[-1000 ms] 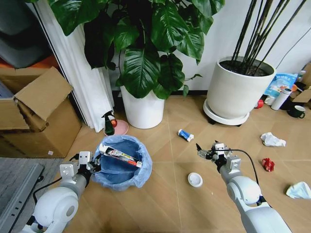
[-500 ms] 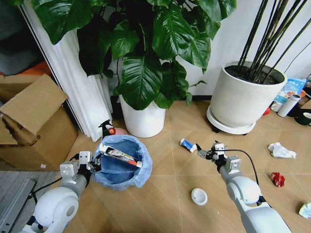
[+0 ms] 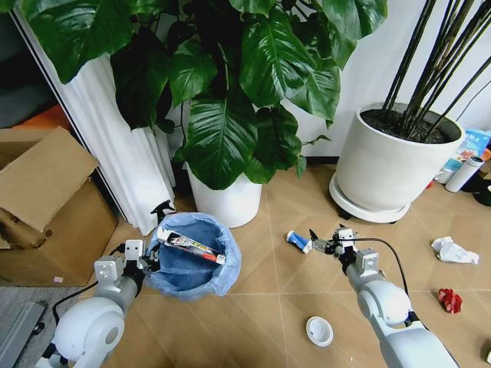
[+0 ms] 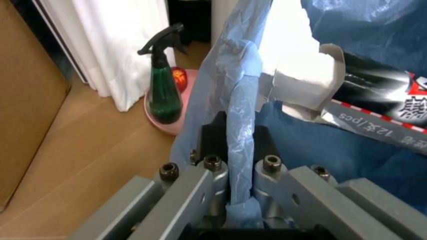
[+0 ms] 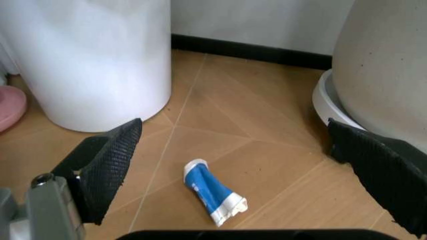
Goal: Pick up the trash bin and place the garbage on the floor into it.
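Blue-white can (image 3: 298, 241) now lies just ahead of the spread right gripper (image 3: 325, 244), nearer than before. Left gripper (image 3: 136, 261) stays clamped on the trash bin (image 3: 193, 257) rim; its wrist view reveals a green spray bottle (image 4: 163, 85) beyond.

Trash bin (image 3: 193, 257): before plant pot (image 3: 224, 203), printed tube (image 3: 190, 245) inside. Can (image 3: 296, 241) on floor (image 3: 261, 322), right of bin; lid (image 3: 319, 330) nearer.

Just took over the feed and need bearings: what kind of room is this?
Probably an indoor office or lounge corner staged for cleanup: wood-look chevron floor, big potted plants in white pots, a cardboard box, and litter such as a blue-white can.
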Controlling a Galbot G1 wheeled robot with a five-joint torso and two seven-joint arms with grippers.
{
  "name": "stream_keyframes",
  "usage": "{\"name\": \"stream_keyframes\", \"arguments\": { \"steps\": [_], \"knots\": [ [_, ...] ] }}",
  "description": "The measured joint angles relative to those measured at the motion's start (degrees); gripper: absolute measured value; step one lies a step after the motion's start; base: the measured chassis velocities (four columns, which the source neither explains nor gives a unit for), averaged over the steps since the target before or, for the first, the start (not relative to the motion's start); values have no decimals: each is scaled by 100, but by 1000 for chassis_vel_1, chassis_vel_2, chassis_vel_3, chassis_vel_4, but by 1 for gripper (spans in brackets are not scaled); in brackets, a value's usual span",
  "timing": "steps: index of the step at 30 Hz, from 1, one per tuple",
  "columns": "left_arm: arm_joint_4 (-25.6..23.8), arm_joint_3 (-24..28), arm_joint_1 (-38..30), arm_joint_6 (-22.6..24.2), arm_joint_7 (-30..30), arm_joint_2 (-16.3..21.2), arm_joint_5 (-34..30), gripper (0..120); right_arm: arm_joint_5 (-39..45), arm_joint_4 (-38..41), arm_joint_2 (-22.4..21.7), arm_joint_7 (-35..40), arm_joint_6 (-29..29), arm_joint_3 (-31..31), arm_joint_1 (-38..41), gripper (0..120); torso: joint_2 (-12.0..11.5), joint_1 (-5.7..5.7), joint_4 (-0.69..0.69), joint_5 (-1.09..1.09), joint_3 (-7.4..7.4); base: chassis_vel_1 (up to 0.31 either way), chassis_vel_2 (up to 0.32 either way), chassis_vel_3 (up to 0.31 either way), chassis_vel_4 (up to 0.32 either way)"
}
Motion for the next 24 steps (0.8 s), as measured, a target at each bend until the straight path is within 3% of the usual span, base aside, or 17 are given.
{"name": "stream_keyframes", "arguments": {
  "steps": [10,24],
  "knots": [
    [-18,-1,15,-3,0,-8,8,0,-1,-3,6,0,0,0,-9,100,0,0,0,1,0,-58,-60,64,67],
    [-52,-12,76,-46,35,-27,88,0,-1,22,9,0,1,12,-74,100,0,-1,0,1,0,-161,-160,157,152]
  ]
}}
